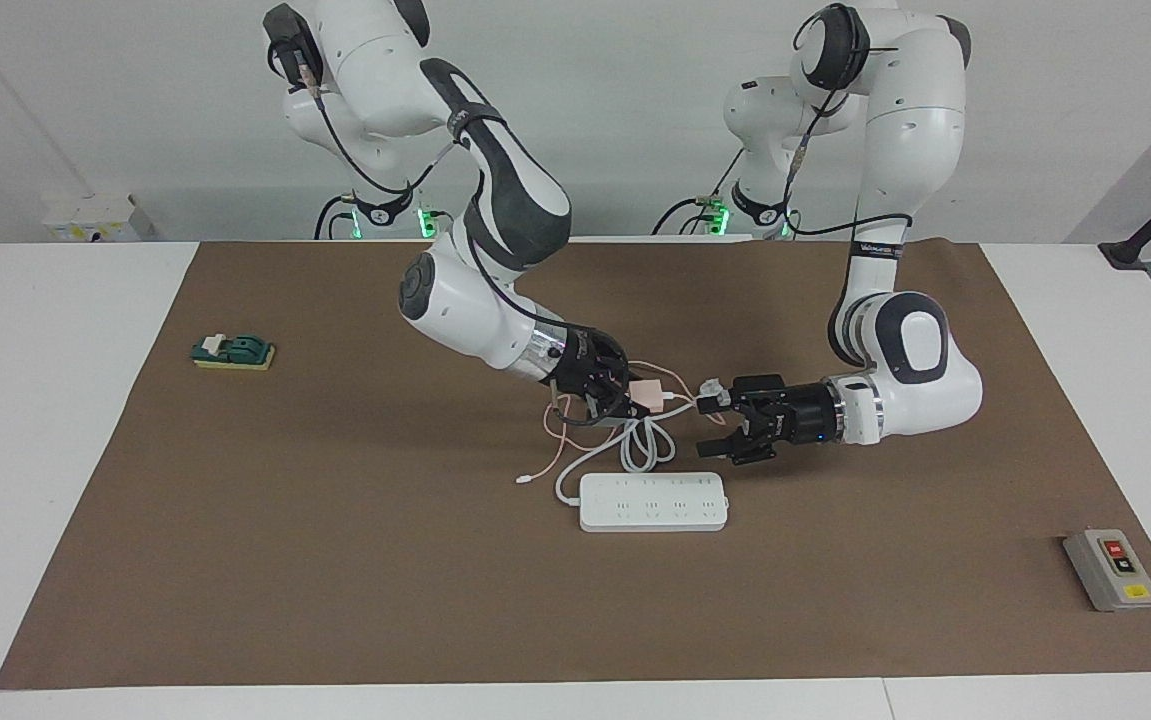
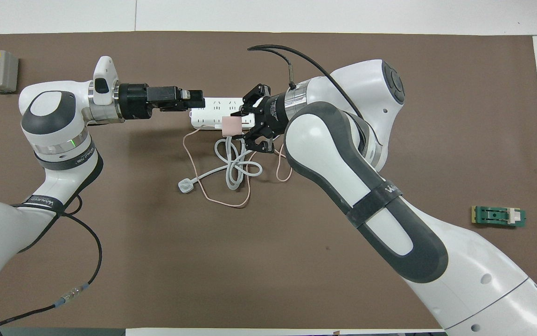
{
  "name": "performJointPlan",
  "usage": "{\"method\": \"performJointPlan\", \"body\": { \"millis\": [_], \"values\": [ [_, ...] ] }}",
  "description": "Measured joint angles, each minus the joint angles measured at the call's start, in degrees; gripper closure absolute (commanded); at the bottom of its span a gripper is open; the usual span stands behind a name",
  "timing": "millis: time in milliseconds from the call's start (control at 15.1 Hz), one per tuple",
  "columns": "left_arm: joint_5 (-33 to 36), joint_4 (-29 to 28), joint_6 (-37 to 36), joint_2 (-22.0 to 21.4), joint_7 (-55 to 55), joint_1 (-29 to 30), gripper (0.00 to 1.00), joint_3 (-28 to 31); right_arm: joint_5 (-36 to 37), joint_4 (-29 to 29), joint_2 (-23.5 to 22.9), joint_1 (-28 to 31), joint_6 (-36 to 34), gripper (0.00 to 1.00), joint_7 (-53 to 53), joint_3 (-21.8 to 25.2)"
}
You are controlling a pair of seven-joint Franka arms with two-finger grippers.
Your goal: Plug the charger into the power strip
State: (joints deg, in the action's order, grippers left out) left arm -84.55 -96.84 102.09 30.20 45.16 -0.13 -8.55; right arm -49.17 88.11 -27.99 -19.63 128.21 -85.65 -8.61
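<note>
One camera sits high across the table, facing the robots from a fair way off, so both arm bases and the whole brown mat point(image 1: 235, 560) show. The other hangs above the robots' end, looking forward and steeply down from closer in. Both share the mat and the things lying around the right gripper point(image 1: 625, 398), seen half a turn apart.
</note>
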Motion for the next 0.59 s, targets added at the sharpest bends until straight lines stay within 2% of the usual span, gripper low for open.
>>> {"method": "performJointPlan", "body": {
  "millis": [264, 594],
  "values": [
    [0.00, -0.82, 1.53, 0.01, -7.28, -2.08, 0.00, -0.01, 0.00, 0.00, -0.06, 0.02, 0.00, 1.00, -0.03, 0.10],
    [0.00, -2.11, 1.89, 0.01, -8.24, -3.88, 0.00, -0.07, 0.00, -0.05, -0.17, 0.14, 0.00, 1.00, -0.04, 0.14]
  ]
}}
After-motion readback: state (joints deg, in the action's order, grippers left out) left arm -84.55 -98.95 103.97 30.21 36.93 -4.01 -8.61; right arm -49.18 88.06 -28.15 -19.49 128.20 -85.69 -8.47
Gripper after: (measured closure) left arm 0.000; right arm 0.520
